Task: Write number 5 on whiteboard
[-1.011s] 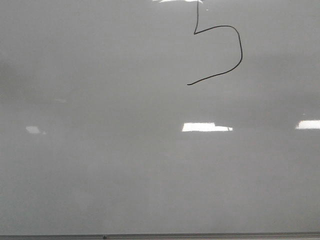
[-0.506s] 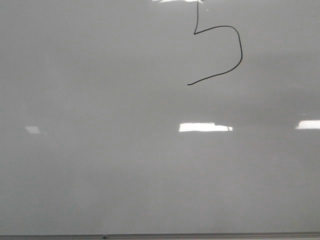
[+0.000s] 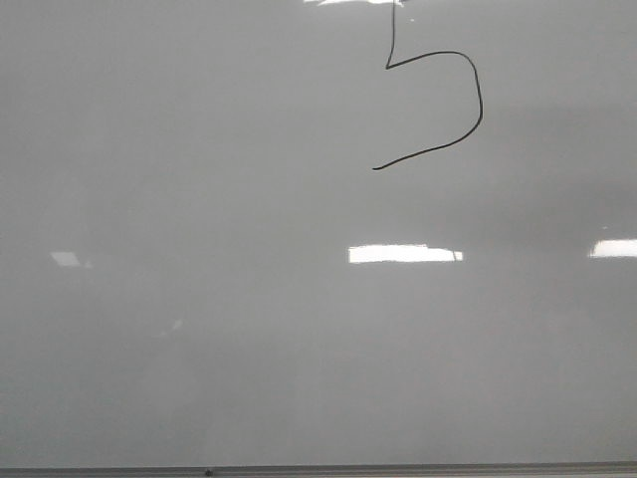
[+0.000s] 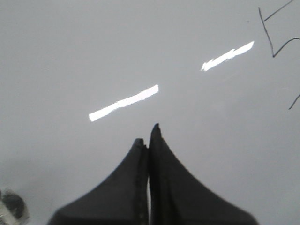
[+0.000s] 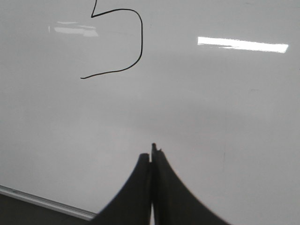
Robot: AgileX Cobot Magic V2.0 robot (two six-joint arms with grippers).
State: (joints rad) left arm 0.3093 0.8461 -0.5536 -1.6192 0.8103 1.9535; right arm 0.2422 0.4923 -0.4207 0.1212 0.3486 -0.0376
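Number 5 [image 3: 438,108] drawn in thin black line near the whiteboard's [image 3: 249,349] far edge, right of centre, upright stroke cut off by the frame. Left gripper [image 4: 149,140] pressed together, holding nothing, well apart from the digit. Right gripper [image 5: 152,157] likewise closed and bare, above blank board.

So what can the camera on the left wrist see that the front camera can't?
Only the left wrist view shows the left tool, its two dark fingers pressed together, and a slanted stroke at the top of the number 5. Only the front view shows the 5's whole belly and tail, and the metal strip along the near edge. Both show the whiteboard, the 5's vertical stroke and bright light reflections.
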